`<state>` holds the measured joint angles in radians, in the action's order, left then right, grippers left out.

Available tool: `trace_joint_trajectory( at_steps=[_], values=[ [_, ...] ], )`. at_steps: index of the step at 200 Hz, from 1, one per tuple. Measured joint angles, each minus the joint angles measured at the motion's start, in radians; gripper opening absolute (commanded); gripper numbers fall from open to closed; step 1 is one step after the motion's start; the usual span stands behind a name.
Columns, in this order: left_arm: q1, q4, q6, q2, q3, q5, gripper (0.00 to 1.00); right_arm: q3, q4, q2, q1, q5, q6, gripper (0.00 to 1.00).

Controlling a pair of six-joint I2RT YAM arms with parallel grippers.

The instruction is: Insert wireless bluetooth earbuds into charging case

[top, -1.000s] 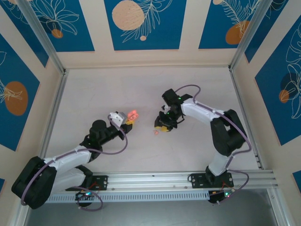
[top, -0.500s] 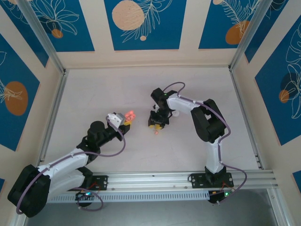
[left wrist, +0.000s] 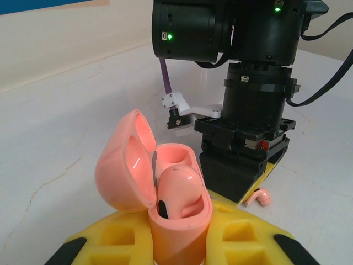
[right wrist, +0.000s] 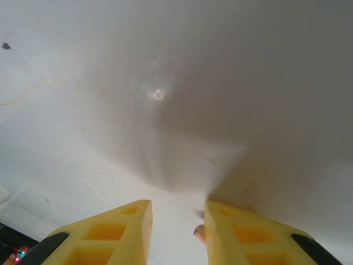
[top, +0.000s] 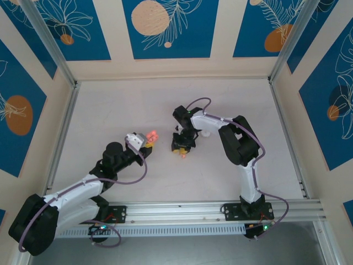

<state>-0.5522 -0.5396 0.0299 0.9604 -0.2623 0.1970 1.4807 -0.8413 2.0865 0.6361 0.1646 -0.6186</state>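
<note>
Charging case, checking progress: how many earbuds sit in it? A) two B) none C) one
C: the open charging case in the left gripper holds one earbud; the other earbud lies on the table by the right gripper.

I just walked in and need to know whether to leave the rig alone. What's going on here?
The left gripper is shut on the coral-pink charging case, whose lid stands open. One earbud already sits in the case. The second earbud lies on the table. The right gripper is down at it, jaws apart, with the earbud by the inner face of one finger and not yet gripped.
</note>
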Motion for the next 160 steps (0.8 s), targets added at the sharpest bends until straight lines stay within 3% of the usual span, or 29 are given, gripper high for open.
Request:
trace_joint_trajectory(
  at_steps=[160],
  values=[
    [0.0,0.01,0.005,-0.03,0.008,-0.001,0.16,-0.015,-0.11,-0.061,0.08,0.022,0.107,0.26]
  ],
)
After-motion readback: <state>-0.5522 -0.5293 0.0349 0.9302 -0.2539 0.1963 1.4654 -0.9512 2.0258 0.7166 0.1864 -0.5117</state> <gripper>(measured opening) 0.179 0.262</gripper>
